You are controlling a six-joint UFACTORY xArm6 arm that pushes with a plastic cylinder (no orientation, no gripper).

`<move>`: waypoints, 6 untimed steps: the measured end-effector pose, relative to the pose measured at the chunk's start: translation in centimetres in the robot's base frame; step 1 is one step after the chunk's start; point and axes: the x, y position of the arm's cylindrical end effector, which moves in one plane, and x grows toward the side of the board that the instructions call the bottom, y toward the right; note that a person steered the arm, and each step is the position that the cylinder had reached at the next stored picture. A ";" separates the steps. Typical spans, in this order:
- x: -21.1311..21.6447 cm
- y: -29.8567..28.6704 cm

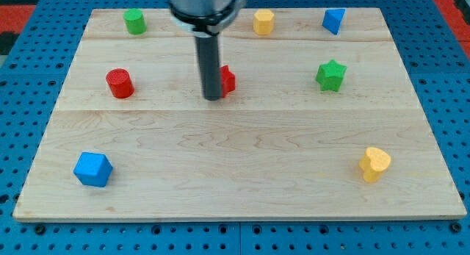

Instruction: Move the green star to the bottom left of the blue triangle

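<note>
The green star (330,75) lies on the wooden board at the view's right, in the upper half. The blue triangle (333,20) sits above it near the board's top edge, at the top right. My tip (213,98) is near the board's middle, well to the left of the green star. It stands right beside a red block (228,79), which the rod partly hides.
A red cylinder (120,83) is at the left. A green block (134,21) is at the top left, a yellow block (264,22) at the top middle. A blue cube (92,169) is at the bottom left, a yellow heart-like block (375,164) at the bottom right.
</note>
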 end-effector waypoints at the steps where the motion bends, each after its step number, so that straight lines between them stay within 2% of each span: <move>1: 0.0 8.2; 2: 1.0 13.5; 4: -2.5 21.6; 5: -5.2 19.4; 6: -7.6 21.4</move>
